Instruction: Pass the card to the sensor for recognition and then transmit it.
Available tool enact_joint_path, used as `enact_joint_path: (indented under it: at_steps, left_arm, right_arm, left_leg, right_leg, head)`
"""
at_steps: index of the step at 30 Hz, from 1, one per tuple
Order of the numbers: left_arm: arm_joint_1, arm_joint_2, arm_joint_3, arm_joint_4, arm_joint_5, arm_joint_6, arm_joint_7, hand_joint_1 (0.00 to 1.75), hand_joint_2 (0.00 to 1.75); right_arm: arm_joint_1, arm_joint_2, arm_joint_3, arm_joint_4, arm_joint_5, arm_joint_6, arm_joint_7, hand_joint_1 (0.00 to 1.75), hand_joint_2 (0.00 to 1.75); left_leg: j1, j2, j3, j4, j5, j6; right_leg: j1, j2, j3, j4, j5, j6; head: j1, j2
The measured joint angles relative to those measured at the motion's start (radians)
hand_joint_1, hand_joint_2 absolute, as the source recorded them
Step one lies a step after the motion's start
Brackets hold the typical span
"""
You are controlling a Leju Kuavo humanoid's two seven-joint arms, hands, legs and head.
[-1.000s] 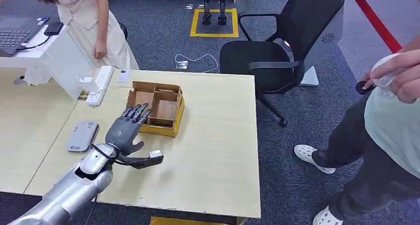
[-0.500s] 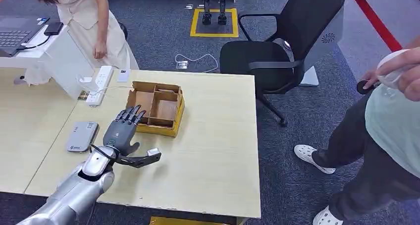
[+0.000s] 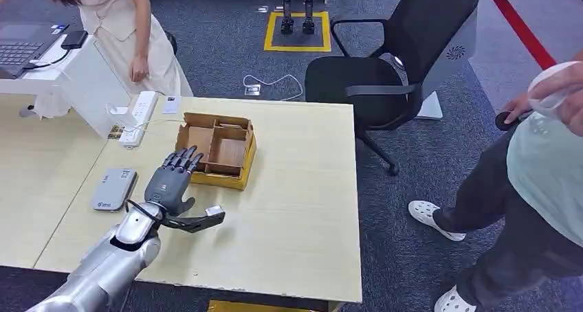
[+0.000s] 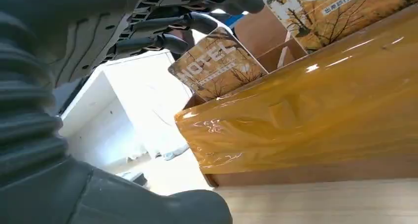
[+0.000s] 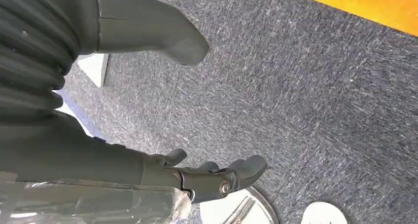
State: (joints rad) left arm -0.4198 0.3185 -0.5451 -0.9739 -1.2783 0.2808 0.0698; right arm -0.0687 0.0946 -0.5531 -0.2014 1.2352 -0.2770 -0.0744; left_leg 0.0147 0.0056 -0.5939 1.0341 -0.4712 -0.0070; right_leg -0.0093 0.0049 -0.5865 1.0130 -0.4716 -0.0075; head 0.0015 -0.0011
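A brown cardboard box [image 3: 218,147] with yellow tape on its side stands on the wooden table [image 3: 302,209]. The left wrist view shows the box wall [image 4: 305,115] close up, with two autumn-printed hotel cards upright inside: one card [image 4: 217,63] near my fingertips [image 4: 162,42], another card [image 4: 335,9] further along. My left hand [image 3: 170,187] hovers just before the box, fingers stretched toward it and thumb out to the side, holding nothing. A grey card sensor [image 3: 113,188] lies flat on the table to the hand's left. My right hand [image 5: 207,177] hangs over the carpet, fingers apart, holding nothing.
A white power strip [image 3: 137,109] with a cable lies to the left of the box. A black office chair [image 3: 385,71] stands past the table's far right corner. One person [image 3: 543,168] stands at the right, another person [image 3: 130,30] by the white desk [image 3: 82,78] at the back left.
My left hand has drawn back slightly from the box, toward me and to the left. The person on the right has lifted a hand a little.
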Motion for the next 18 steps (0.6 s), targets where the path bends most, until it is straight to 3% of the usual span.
enact_joint_path:
  at_steps: [18]
  left_arm:
    - [0.0,-0.007,0.013,0.005,-0.001,0.0,0.0,0.0,1.75]
  right_arm:
    - [0.0,0.0,0.0,0.0,0.0,0.0,0.003,0.0,1.75]
  left_leg:
    - [0.0,0.0,0.0,0.0,0.0,0.0]
  right_leg:
    - [0.0,0.0,0.0,0.0,0.0,0.0]
  head:
    - [0.0,0.0]
